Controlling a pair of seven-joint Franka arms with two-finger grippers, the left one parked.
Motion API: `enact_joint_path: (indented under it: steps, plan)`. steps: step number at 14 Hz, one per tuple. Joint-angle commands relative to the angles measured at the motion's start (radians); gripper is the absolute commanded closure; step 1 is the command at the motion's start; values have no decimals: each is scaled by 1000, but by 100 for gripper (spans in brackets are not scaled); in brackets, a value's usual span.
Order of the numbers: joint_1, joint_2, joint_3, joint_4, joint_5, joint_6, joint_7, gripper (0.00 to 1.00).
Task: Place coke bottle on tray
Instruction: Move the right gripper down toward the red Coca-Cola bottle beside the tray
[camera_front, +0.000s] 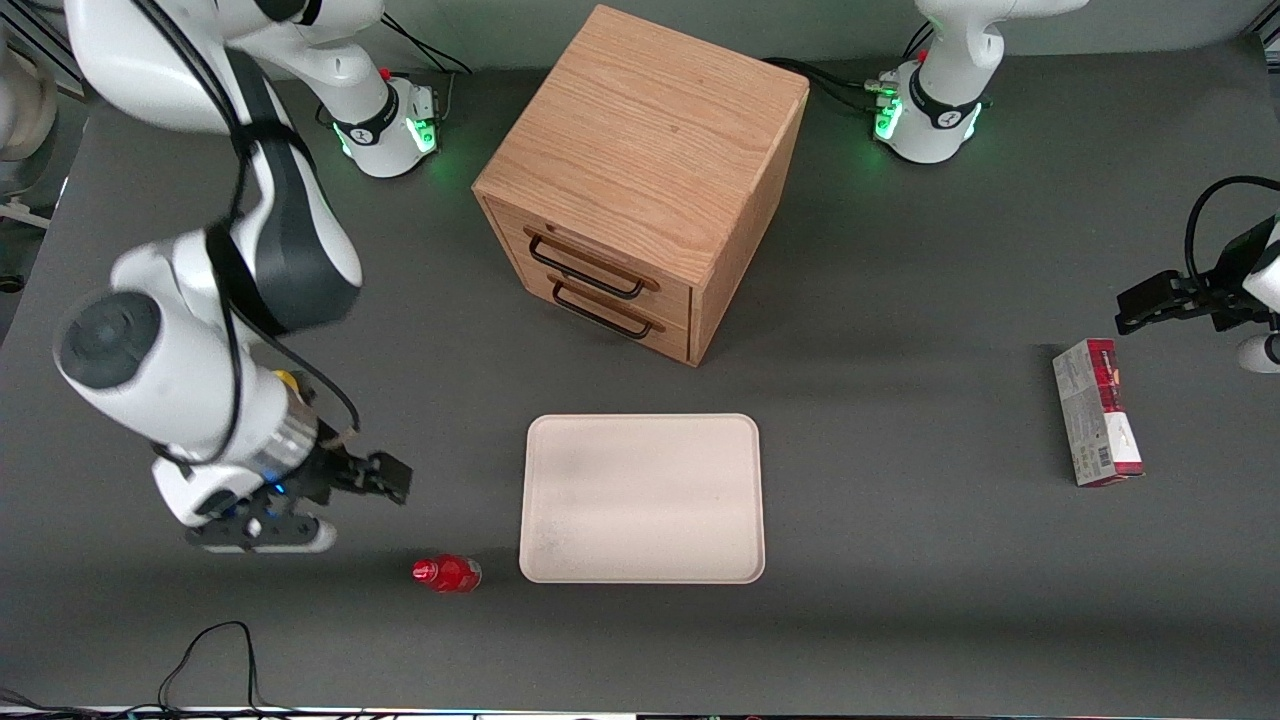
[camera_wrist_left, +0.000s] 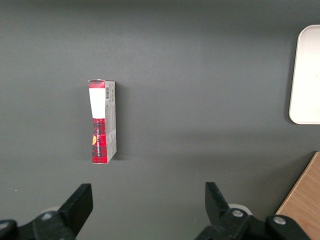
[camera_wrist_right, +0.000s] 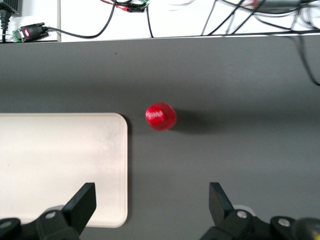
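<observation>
One dark grey table, claw open above coke bottle, tray beside.

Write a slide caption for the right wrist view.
Open gripper hovers above the table, coke bottle standing beside the bare tray.

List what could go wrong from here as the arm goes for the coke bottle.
1. The coke bottle stands upright, small and narrow, close beside the tray; a jaw brushing it on the way down could tip it and send it rolling.
2. The gripper, jaws open, hangs above the table, farther from the front camera than the bottle, to the side of the tray's rim; one jaw could catch that rim.
</observation>
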Motion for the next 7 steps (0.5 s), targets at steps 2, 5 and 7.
enact_joint_path:
  steps: [2, 5, 7]
  plan:
    - [-15, 163, 24, 116, 3, 84, -17, 0]
    - [-12, 220, 24, 107, -28, 146, -69, 1]
    - [-8, 235, 25, 87, -49, 156, -76, 1]
